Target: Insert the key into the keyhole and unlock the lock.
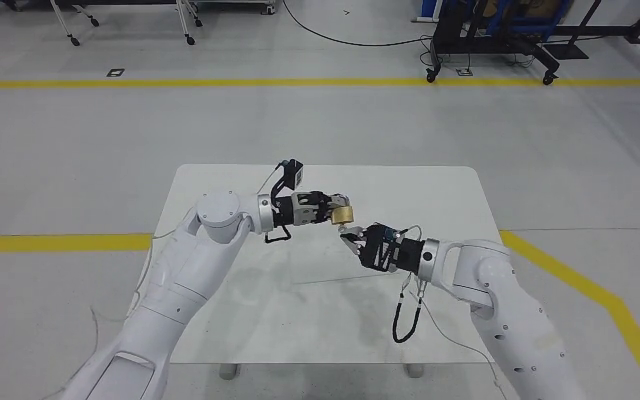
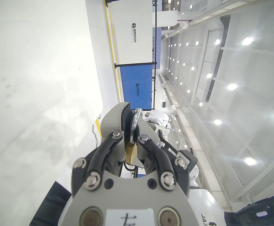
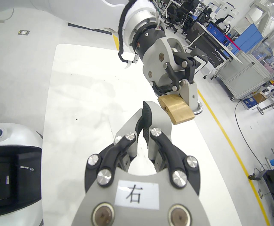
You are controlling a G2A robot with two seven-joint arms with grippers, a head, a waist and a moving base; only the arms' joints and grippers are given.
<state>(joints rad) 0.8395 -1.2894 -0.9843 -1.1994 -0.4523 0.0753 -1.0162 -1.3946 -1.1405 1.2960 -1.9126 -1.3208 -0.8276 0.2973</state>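
Your left arm reaches in from the left side over the middle of the table (image 1: 420,190), forearm roughly level. The left gripper (image 2: 131,119) points across toward the other arm. Its fingers are clamped on the silver shackle (image 2: 137,113) of the lock (image 3: 177,109). The brass body juts out past the fingertips, clear of the tabletop, with its keyhole face turned to your right gripper (image 3: 146,111).

Your right arm comes in from the right side with the elbow bent and the wrist angled up toward the lock. Its fingers are pressed together, ribbed pads meeting at the tips. You cannot tell whether the key sits between them. The tips sit just beside the lock's near corner, and contact cannot be judged.

The table is white with rounded corners and a few dark specks (image 3: 75,116) on its top.

The room has a pale floor with yellow lines (image 1: 300,82) beyond the table. A black cable (image 1: 340,40) trails across it at the far side. Off to one side there are workbenches with blue panels (image 3: 246,36) and dark office chairs (image 3: 184,10).
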